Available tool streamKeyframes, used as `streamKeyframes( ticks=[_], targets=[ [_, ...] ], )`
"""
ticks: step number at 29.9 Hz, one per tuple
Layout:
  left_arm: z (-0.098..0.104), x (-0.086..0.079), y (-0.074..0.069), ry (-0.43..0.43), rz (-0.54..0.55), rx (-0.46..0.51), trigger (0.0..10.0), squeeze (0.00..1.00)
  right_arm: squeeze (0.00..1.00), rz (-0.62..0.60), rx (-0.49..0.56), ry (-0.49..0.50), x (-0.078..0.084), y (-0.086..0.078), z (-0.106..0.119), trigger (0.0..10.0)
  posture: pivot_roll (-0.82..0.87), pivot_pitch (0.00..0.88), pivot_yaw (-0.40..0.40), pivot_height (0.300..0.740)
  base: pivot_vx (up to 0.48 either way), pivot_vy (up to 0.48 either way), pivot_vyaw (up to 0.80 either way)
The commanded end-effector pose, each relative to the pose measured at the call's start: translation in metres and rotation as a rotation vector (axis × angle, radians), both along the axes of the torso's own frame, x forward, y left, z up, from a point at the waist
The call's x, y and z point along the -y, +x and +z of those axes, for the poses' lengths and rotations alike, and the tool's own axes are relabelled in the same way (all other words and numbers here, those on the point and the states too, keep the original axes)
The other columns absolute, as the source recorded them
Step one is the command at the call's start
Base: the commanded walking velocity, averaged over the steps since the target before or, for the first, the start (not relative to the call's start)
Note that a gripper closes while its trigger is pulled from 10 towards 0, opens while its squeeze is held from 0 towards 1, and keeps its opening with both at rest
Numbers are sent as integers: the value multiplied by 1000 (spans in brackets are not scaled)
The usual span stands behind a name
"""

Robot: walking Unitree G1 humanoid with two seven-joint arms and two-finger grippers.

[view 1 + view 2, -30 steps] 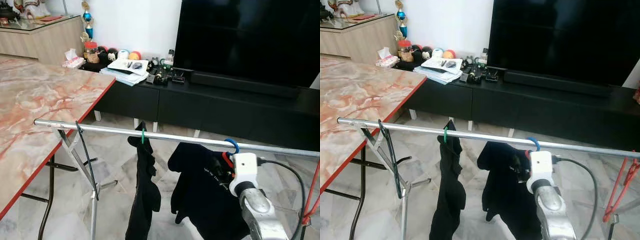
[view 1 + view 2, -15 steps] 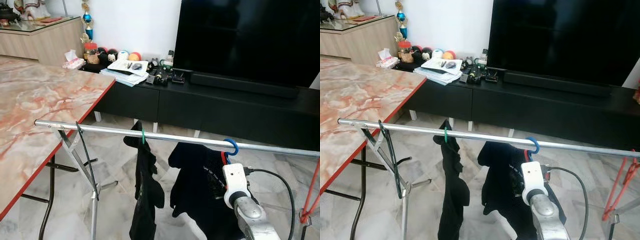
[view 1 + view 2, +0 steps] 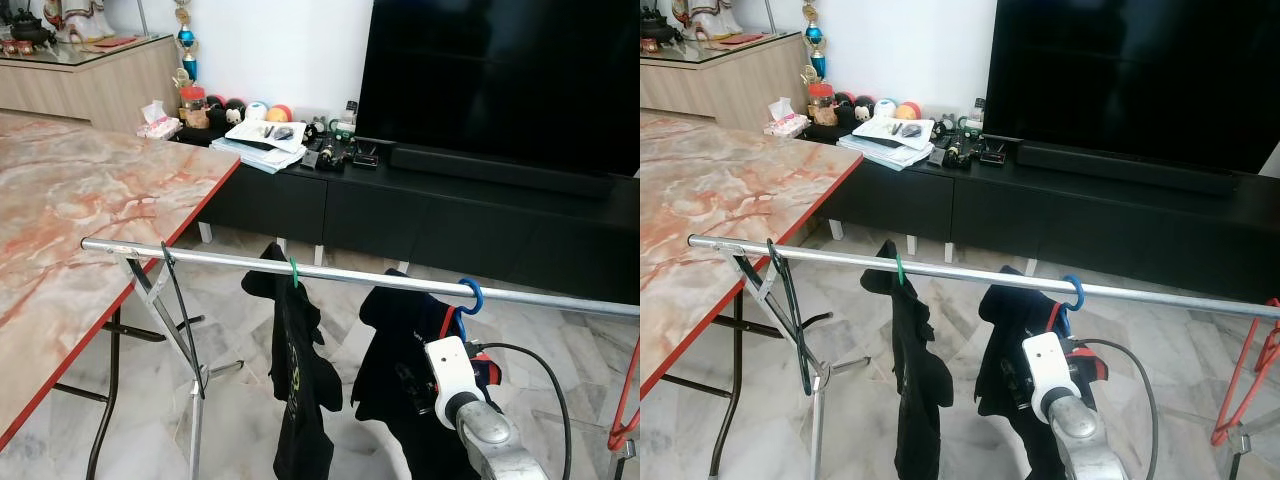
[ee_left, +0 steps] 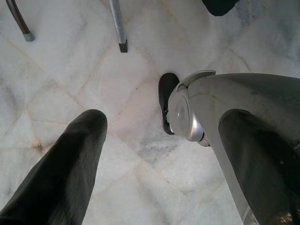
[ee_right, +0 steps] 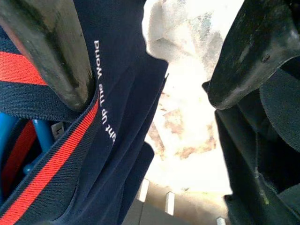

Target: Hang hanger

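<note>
1. The right gripper (image 5: 150, 70) hangs with its 2 black fingers (image 5: 49, 51) spread apart, gripping nothing, the navy shirt (image 3: 400, 360) pressed close against it.
2. Just above it, the blue hanger (image 3: 466, 294) hooks over the metal rail (image 3: 350, 276).
3. Beyond, a green hanger (image 3: 293, 271) carries a black garment (image 3: 300, 370).
4. The left gripper (image 4: 159, 154) hangs released over the marble floor (image 4: 70, 70).

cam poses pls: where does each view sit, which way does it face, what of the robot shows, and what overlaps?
Left and right eye views: on the head, looking forward and down at the rail, blue hanger with its dark shirt, and the TV; right arm at the bottom.
Left wrist view: looks straight down at the marble floor; shows the left gripper, jaws open, and a robot leg.
Right wrist view: close to the shirt; right gripper, jaws open.
Shared: shirt and blue hanger in eye and right wrist views.
</note>
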State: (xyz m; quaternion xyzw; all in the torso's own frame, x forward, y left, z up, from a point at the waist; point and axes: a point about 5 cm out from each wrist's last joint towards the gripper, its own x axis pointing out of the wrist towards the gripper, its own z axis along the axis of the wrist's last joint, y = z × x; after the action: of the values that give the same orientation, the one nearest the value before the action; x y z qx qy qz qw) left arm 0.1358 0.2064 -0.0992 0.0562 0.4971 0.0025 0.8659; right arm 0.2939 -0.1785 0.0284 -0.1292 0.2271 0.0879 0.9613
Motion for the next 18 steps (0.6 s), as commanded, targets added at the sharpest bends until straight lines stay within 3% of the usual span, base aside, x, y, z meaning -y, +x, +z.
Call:
streamKeyframes(
  ticks=[1,3,10,15,18],
  targets=[
    [-6,23,-10,-51,-52,-36,10000,0,0,-31,76,21,3,7,12,10000,161,0,-48,740,0,0,0],
    [-7,23,-10,-50,-53,-39,10000,0,0,-67,160,47,5,10,23,10000,157,0,-46,740,0,0,0],
    [-5,10,-9,-41,-51,-39,10000,0,0,-144,257,106,9,7,33,10000,154,0,-45,740,0,0,0],
    [-5,8,-10,-40,-50,-40,10000,0,0,-133,251,111,6,2,29,10000,151,0,-44,740,0,0,0],
    [-5,8,-10,-39,-49,-39,10000,0,0,-121,194,83,7,2,20,10000,151,0,-44,740,0,0,0]
  ],
)
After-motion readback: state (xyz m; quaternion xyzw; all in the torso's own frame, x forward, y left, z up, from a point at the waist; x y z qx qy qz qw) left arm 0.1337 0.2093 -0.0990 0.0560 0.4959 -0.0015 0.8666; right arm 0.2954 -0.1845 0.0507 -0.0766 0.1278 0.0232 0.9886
